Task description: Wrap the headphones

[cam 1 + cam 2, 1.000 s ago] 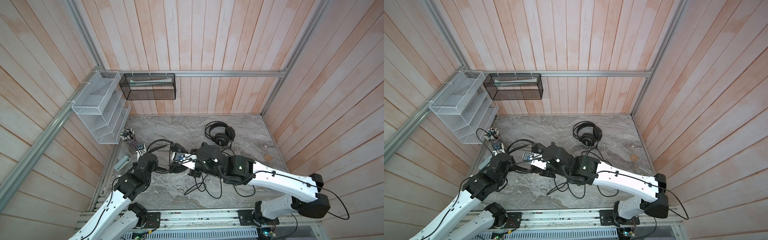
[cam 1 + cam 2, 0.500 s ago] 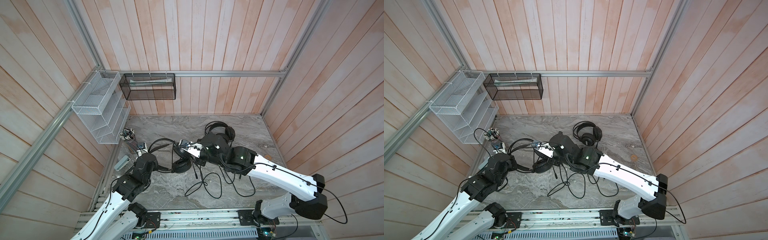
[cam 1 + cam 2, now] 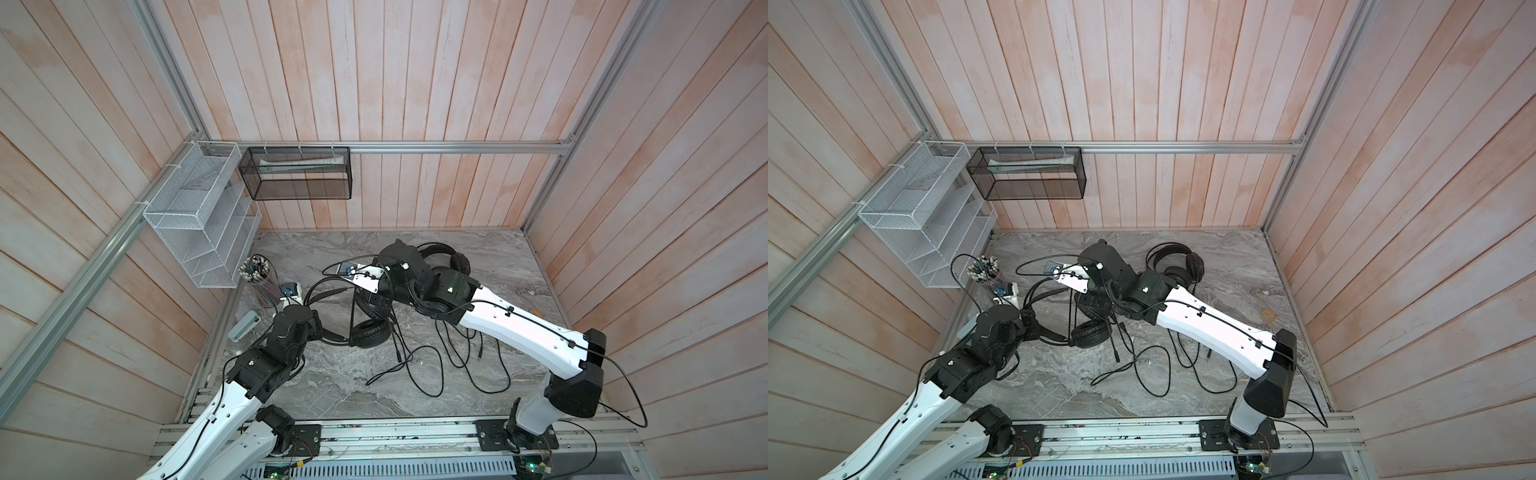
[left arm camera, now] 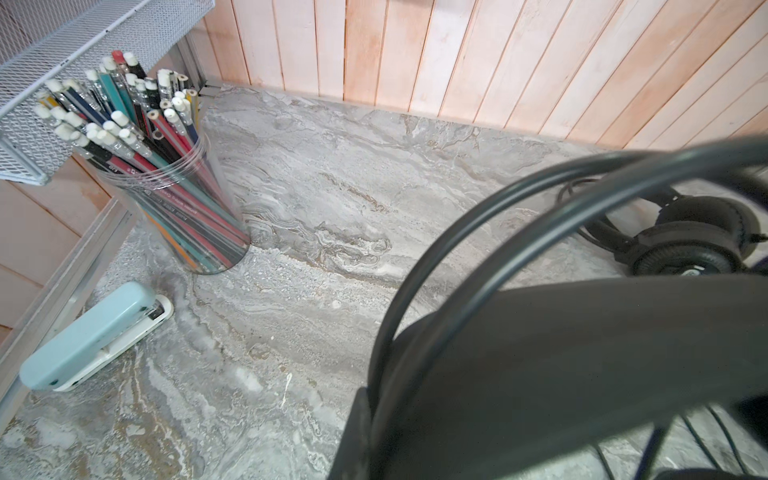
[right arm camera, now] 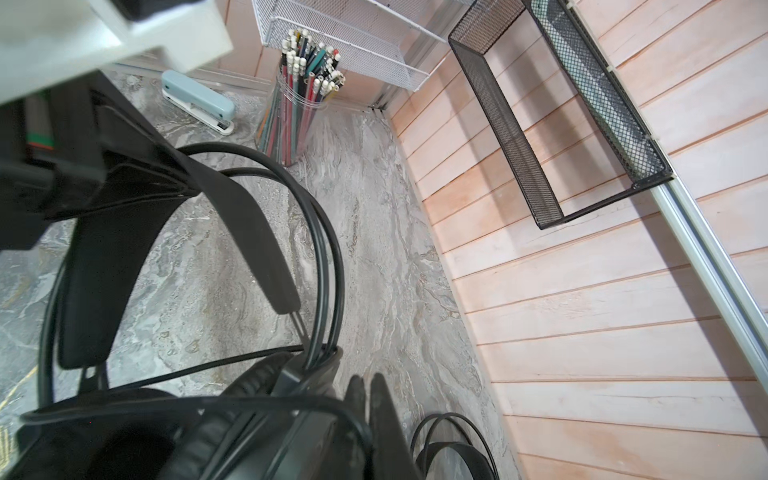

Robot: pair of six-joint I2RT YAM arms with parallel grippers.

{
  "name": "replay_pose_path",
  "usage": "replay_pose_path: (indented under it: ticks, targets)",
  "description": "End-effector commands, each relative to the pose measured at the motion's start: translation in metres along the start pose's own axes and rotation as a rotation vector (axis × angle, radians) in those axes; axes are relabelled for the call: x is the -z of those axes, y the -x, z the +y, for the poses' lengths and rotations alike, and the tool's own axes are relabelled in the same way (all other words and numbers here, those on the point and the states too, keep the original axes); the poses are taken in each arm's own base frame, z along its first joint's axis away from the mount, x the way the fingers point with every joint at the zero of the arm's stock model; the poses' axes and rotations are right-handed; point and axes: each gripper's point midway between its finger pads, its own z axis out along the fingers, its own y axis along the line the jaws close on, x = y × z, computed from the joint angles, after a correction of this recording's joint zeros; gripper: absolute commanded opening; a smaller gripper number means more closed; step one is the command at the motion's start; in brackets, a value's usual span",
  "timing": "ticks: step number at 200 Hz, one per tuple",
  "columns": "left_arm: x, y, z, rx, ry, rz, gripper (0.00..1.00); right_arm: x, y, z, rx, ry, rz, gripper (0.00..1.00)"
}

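Checking views first: both top views give you the held headset (image 3: 370, 334) near the pencil cup (image 3: 259, 282), on the cup's table-middle side, with its band arching back toward the cup. Loose cable (image 3: 388, 371) sprawls farther from the cup, over the table (image 3: 332, 386) toward the front rail. Up there the right arm covers part of the second headset (image 3: 459, 264). The left wrist view shows you its cushions clean (image 4: 685, 249), lying well apart from the cup.

Your left gripper (image 3: 319, 329) is clamped on the held headset's band, between the cup and the ear cups. Only the right wrist view shows your right gripper (image 5: 366, 380): fingers pressed together, just beside an ear cup. A cable strand runs up to them; you cannot tell if it is pinched.

Room: there is bare marble behind the cup and from the cup across to the second headset. The white wire shelf (image 3: 199, 224) overhangs the cup. The stapler (image 4: 91, 340) sits just beside the cup, against the table's edge rail, so that side is tight.

Change: a second ago your right arm lay nearer the front rail and the second headset was in full view. The arm has since swung back and closer to the cup. Your left arm has barely shifted, and both grips are unchanged.
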Motion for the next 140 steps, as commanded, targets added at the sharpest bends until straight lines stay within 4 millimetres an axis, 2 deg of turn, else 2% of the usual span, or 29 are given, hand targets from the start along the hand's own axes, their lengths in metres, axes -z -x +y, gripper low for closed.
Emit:
replay_pose_path:
  ticks: [1,59,86,116,140]
  targets:
    - [0.001,-0.001,-0.009,-0.011,-0.053,-0.008,0.00,0.005,0.020,-0.046,-0.028,-0.152,-0.071,0.00]
    - [0.004,0.002,-0.009,-0.005,-0.062,-0.022,0.00,-0.009,0.005,-0.065,-0.061,-0.216,-0.067,0.17]
    - [0.007,0.005,-0.010,0.005,-0.074,-0.038,0.00,-0.012,-0.003,-0.061,-0.084,-0.185,-0.076,0.29]
    - [0.009,0.007,-0.011,0.012,-0.086,-0.042,0.00,-0.014,-0.006,-0.060,-0.106,-0.169,-0.085,0.30]
    - [0.015,0.010,-0.011,0.033,-0.097,-0.049,0.00,-0.018,-0.019,-0.060,-0.123,-0.172,-0.068,0.31]
